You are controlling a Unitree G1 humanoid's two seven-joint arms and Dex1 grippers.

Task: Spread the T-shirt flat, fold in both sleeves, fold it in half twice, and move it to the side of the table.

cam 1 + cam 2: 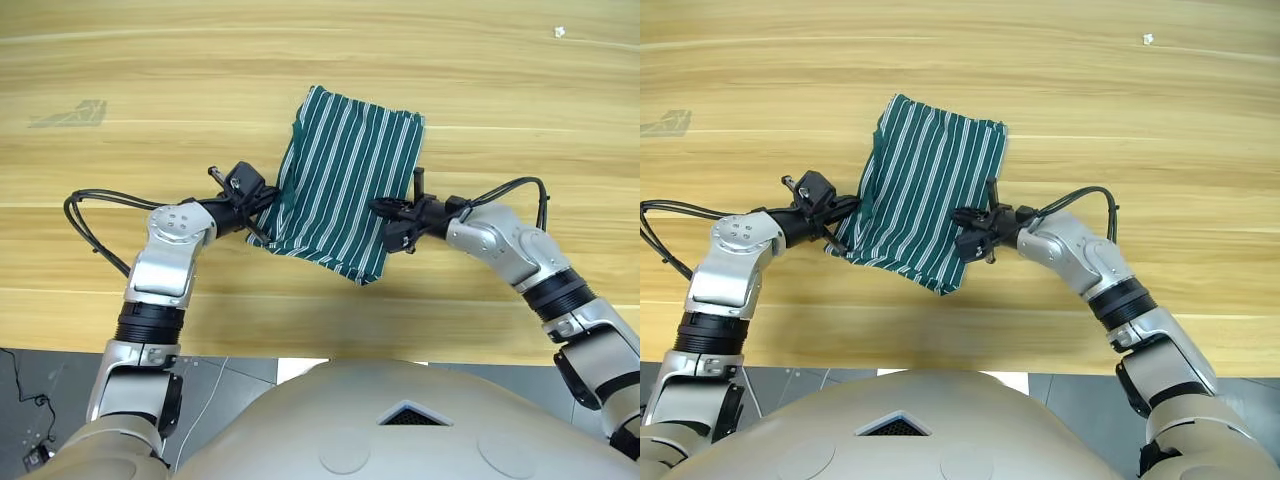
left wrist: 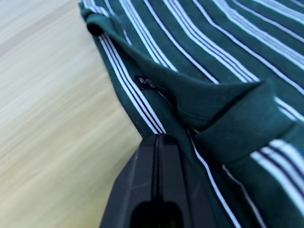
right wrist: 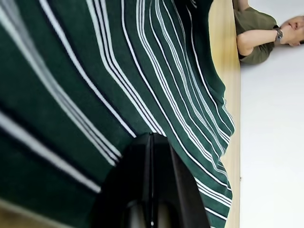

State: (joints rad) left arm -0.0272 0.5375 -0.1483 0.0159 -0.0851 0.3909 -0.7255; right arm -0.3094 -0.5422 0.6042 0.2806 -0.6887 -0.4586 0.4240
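Observation:
The T-shirt [image 1: 345, 185], dark green with white stripes, lies folded into a narrow rectangle in the middle of the wooden table [image 1: 120, 60]. My left gripper [image 1: 264, 218] is shut on its near left edge, and in the left wrist view the fingers [image 2: 158, 142] are pressed together at the striped hem [image 2: 142, 109]. On the near right edge my right gripper [image 1: 388, 212] is shut on the cloth. The right wrist view has striped fabric [image 3: 95, 71] draped past the closed fingertips [image 3: 151, 140]. Between the two grippers the near edge sags to a corner [image 1: 365, 278].
A small white scrap [image 1: 560, 32] lies at the far right of the table and a faint grey mark [image 1: 70, 115] at the far left. The table's front edge [image 1: 300, 352] runs just behind my arms. Black cables [image 1: 90, 215] loop off both wrists.

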